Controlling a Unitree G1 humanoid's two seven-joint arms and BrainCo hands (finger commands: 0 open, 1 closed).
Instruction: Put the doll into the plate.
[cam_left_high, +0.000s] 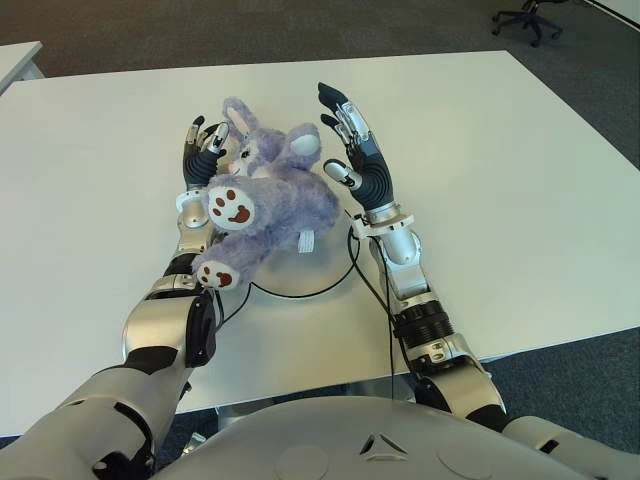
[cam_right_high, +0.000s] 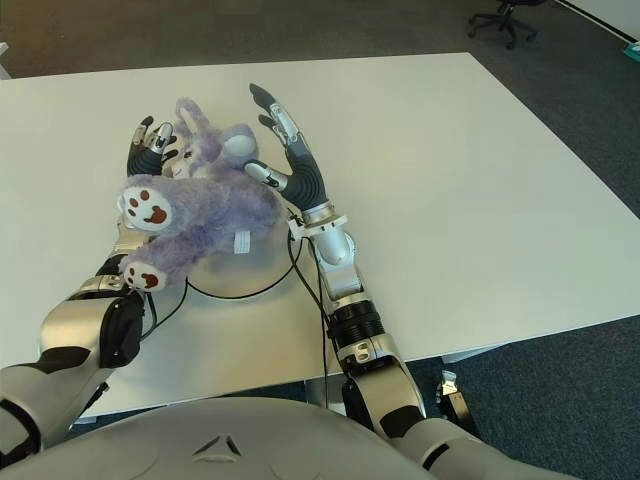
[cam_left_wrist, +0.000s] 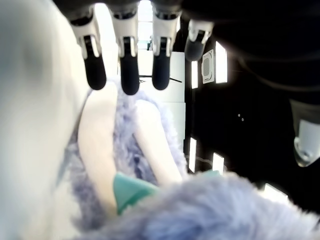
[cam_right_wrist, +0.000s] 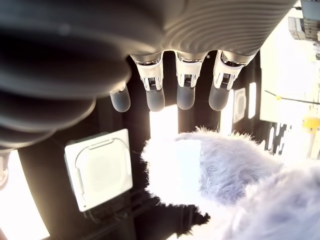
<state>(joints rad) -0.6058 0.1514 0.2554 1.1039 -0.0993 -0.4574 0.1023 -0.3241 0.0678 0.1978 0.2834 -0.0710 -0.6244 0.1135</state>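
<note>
Between the two hands' straightened, released fingers, the doll (cam_left_high: 262, 200) lies over the plate (cam_left_high: 300, 285); left hand (cam_left_high: 200, 160) and right hand (cam_left_high: 357, 152) should draw apart evenly, snagging no fur.

Purple plush doll (cam_left_high: 265, 195), lying over white plate (cam_left_high: 325, 268)

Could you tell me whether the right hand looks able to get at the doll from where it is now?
Probably yes: the right hand is open right beside the doll, nothing between them, while the left hand flanks the other side above the plate.
</note>
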